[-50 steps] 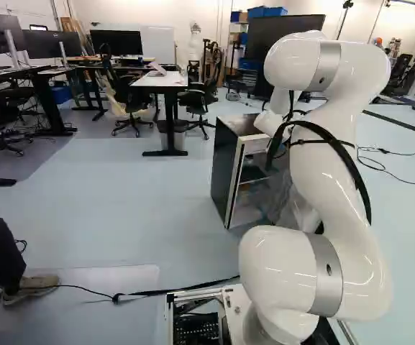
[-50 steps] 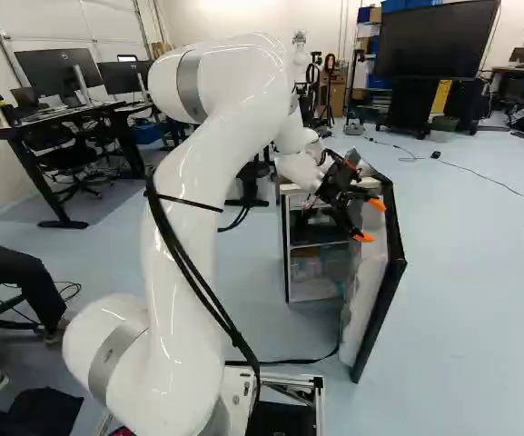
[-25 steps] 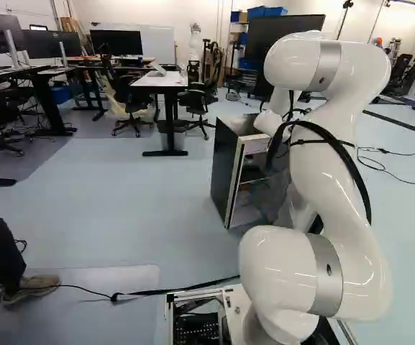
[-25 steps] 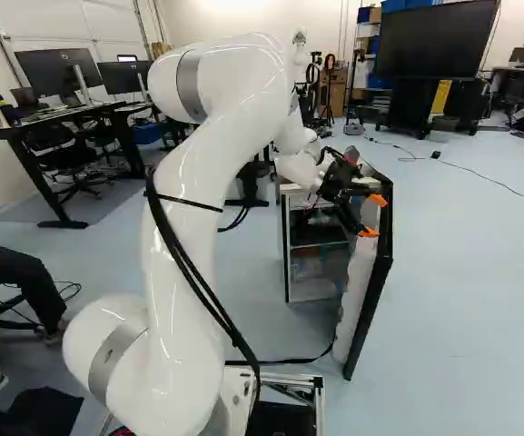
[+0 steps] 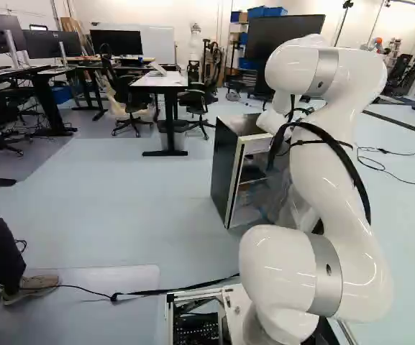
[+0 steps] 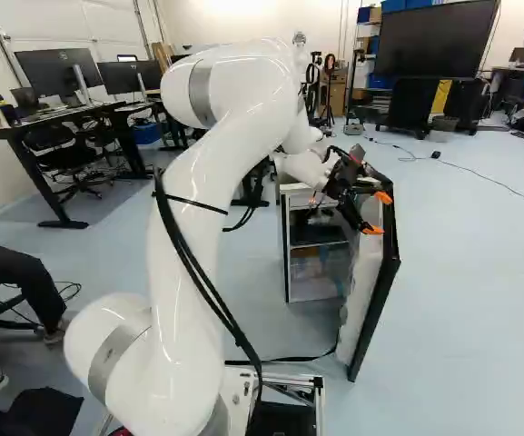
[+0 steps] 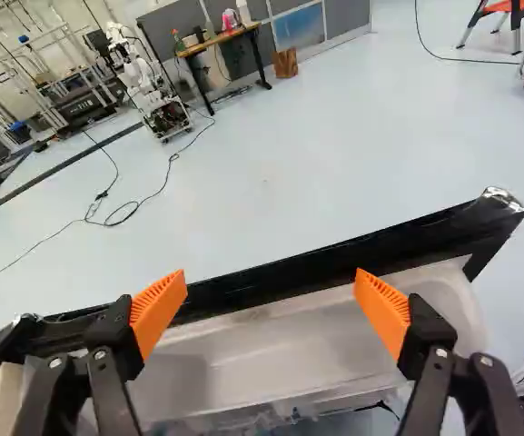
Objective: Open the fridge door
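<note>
My gripper (image 6: pixel 379 213) is at the upper part of the fridge door (image 6: pixel 363 283), on its inner side, in the right base view. That door stands swung well out from the fridge (image 6: pixel 287 245), its white lining facing the shelves. In the wrist view the gripper (image 7: pixel 271 295) has its orange-padded fingers wide apart, nothing squeezed between them. The door's white lining (image 7: pixel 289 352) lies beneath and between the fingers, and its black edge (image 7: pixel 311 275) runs across just ahead. Contact with the door cannot be told. In the left base view my arm hides gripper and most of the door.
A white desk (image 5: pixel 162 80) with office chairs stands beyond the fridge. Black cables lie on the floor (image 6: pixel 479 272) to the right. Another robot (image 7: pixel 157 100) stands far off in the wrist view. A person's leg and shoe (image 5: pixel 31 285) show at the left of the left base view.
The door swung slightly inward half a second ago and stands a little farther out again now. My arm has shifted slightly to the right in the right base view. The base stayed put.
</note>
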Controlling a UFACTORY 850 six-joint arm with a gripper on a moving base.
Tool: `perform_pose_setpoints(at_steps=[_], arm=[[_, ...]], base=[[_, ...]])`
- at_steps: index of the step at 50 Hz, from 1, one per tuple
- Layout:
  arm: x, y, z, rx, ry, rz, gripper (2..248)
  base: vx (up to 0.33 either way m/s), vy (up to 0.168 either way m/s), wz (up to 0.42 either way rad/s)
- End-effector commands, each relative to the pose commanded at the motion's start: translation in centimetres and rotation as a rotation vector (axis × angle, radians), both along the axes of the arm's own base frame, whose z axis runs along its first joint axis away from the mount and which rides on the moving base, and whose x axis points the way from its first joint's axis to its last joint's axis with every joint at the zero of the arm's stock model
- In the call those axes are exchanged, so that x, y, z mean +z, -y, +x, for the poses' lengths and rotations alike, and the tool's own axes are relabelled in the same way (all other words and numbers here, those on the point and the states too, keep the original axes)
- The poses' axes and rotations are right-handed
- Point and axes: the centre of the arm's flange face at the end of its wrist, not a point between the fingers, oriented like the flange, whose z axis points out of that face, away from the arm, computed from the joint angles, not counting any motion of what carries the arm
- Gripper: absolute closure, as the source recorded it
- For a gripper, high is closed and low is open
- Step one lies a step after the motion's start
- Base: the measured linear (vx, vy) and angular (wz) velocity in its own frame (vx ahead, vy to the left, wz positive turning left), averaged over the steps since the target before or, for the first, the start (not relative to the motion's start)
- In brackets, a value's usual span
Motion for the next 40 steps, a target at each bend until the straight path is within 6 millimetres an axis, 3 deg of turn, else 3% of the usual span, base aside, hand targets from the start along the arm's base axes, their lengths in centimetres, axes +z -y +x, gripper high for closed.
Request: perform_pose_setpoints(at_steps=[40], arm=[[-0.1, 8.6, 2.2, -0.103, 0.090, -0.040, 3]], base=[[0.000, 0.000, 0.000]])
